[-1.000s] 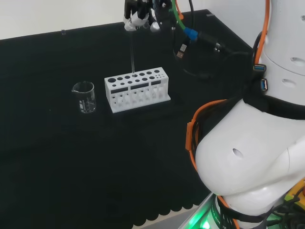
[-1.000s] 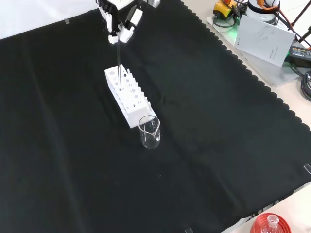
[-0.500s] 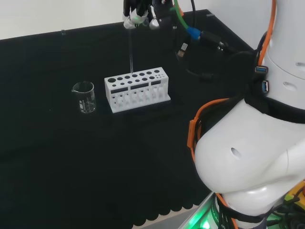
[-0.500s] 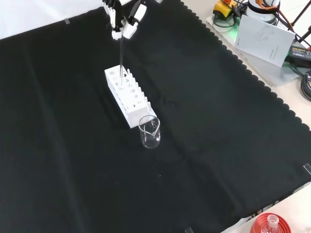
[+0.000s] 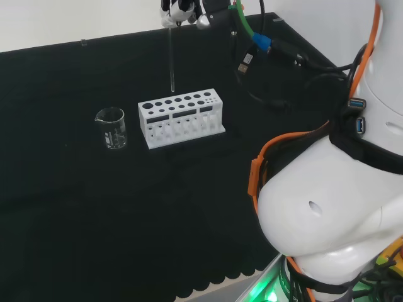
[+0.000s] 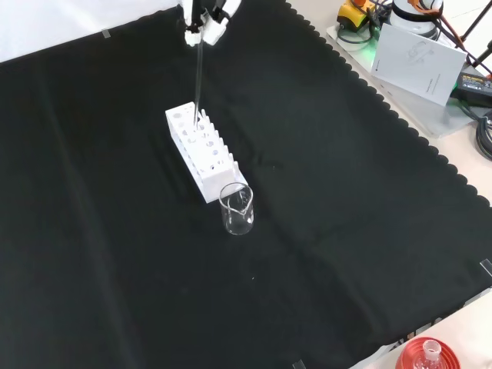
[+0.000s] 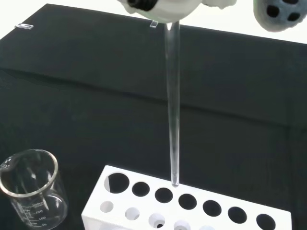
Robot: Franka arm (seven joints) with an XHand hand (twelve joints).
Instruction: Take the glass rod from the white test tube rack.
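Observation:
The glass rod [image 5: 170,60] hangs upright from the hand [image 5: 179,12], whose fingers pinch its top end at the upper edge of the head view. Its lower tip sits just above the white test tube rack [image 5: 181,117], clear of the holes. From the front, the hand [image 6: 206,21] holds the rod [image 6: 197,73] over the far end of the rack [image 6: 202,152]. Close up in the wrist view, the rod [image 7: 172,105] ends just above the rack's [image 7: 187,208] top row of holes.
A small clear glass beaker [image 5: 111,128] stands left of the rack in the head view; it is nearest the camera in the front view [image 6: 237,208]. A flask on a red ring [image 6: 427,355] stands off the cloth at the front view's lower edge. Papers lie at upper right.
The hand has risen, drawing the rod up out of the rack hole until its tip is above the rack's top.

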